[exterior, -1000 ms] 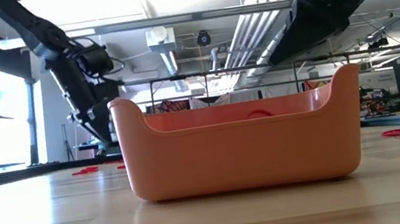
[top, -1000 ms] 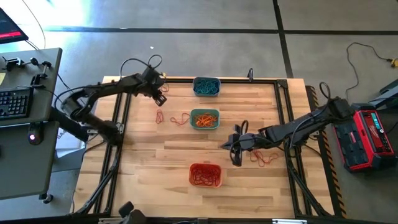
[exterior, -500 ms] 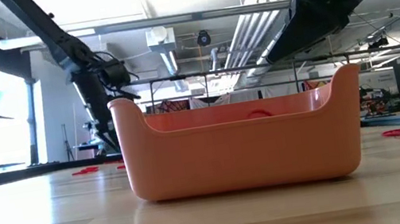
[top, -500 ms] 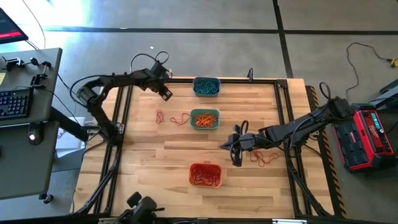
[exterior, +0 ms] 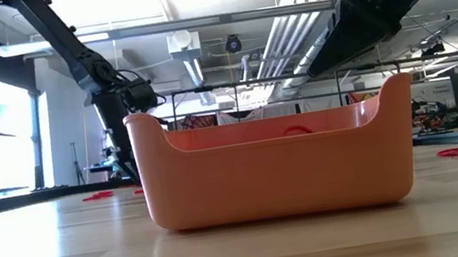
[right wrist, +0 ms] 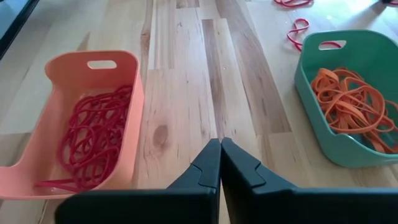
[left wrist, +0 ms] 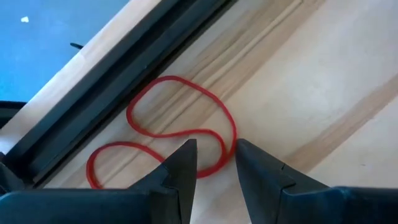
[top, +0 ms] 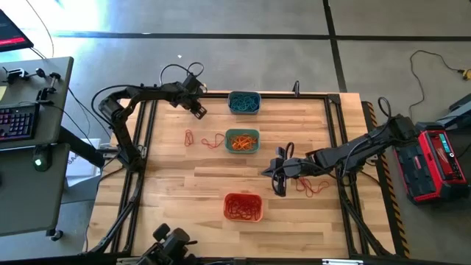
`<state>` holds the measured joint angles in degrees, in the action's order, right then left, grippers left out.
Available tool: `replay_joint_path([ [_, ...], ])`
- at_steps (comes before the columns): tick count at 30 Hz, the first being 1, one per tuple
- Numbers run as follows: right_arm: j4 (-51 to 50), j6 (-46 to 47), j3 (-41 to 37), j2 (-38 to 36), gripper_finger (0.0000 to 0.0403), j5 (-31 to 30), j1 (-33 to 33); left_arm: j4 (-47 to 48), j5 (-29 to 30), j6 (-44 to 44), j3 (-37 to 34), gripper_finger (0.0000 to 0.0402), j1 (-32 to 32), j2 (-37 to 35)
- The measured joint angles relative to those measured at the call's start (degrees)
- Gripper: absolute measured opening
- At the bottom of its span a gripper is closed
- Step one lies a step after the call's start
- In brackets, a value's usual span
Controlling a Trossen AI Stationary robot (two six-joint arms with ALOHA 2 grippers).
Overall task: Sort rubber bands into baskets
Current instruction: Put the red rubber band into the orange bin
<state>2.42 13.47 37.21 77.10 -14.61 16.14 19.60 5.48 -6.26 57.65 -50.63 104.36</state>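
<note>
Three baskets stand in a line down the table's middle: grey-blue [top: 243, 102] with blue-teal rubber bands, teal-green [top: 242, 140] with orange ones, orange [top: 243, 207] with red ones. A loose red band [left wrist: 180, 134] lies flat beside the black frame rail. My left gripper [left wrist: 214, 163] is open just over it at the far left [top: 199, 111], one finger on either side of the band's near curve. My right gripper [right wrist: 220, 149] is shut and holds nothing. It hovers between the orange and teal-green baskets [top: 278, 182].
More loose red bands [top: 313, 186] lie left of the teal-green basket [top: 189, 138] [top: 214, 140] and under my right arm. A black frame rail [left wrist: 112, 81] borders the table beside my left gripper. Bare wood lies at the near left.
My left gripper has gone toward the table's far edge and a little to the right, sinking toward the wood. My right arm has kept still.
</note>
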Motion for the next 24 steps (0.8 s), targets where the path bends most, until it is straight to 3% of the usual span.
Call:
replay_joint_path([
  [13, -0.1, 0.0, 0.0, 0.0, 0.0000, 0.0, 0.0, -1.1, -4.4, -2.5, 0.3, 0.0100, -1.6, 3.1],
  [21, -0.5, 0.0, 0.0, 0.0, 0.0000, 0.0, 0.0, -0.7, -3.8, -5.8, 0.1, 0.0018, -1.3, 1.3],
  [24, -0.5, 0.2, 0.0, 0.0, 0.0000, 0.0, 0.0, -0.2, -3.2, -5.1, -0.1, 0.0005, -0.9, 0.2],
])
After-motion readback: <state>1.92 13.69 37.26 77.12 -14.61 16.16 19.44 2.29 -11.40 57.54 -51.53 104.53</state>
